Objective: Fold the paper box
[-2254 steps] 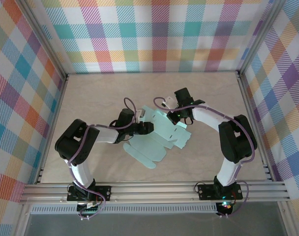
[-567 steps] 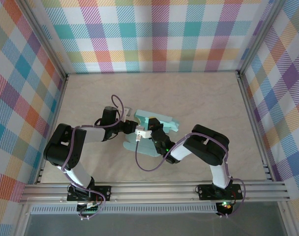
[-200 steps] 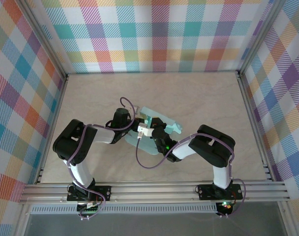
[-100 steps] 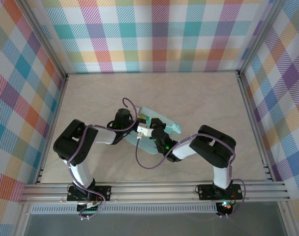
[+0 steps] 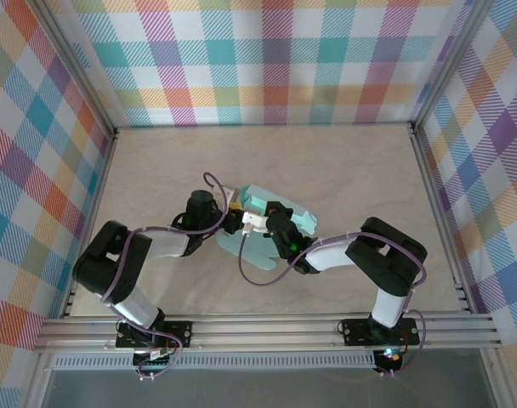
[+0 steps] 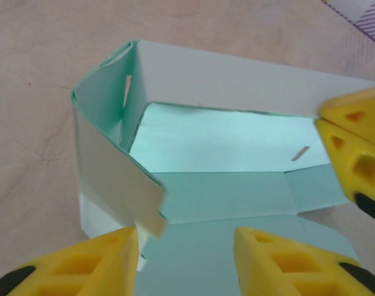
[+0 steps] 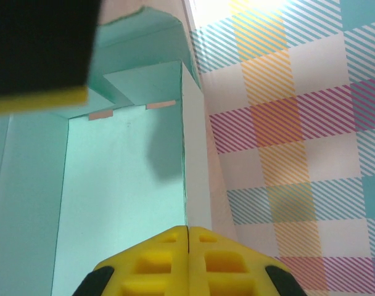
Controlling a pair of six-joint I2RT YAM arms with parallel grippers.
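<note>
The paper box (image 5: pixel 286 214) is pale mint-green card, partly folded, in the middle of the table. In the left wrist view the paper box (image 6: pixel 237 142) has its back and left walls standing up around a flat floor. My left gripper (image 6: pixel 186 262) is open over the near floor panel, and a loose flap of the left wall hangs by its left finger (image 6: pixel 82 265). My right gripper (image 7: pixel 187 243) is shut on the top edge of a wall of the paper box (image 7: pixel 119 179). From above, the left gripper (image 5: pixel 231 212) and right gripper (image 5: pixel 274 210) meet at the box.
Plaid walls (image 5: pixel 275 59) and aluminium frame posts close in the table on three sides. A metal rail (image 5: pixel 267 327) runs along the near edge by the arm bases. A purple cable (image 5: pixel 252 276) loops below the box. Bare tabletop (image 5: pixel 360 170) lies behind and to the right.
My left gripper's jaws have closed a little, and the left arm has shifted slightly to the left. The right gripper has stayed shut on the box.
</note>
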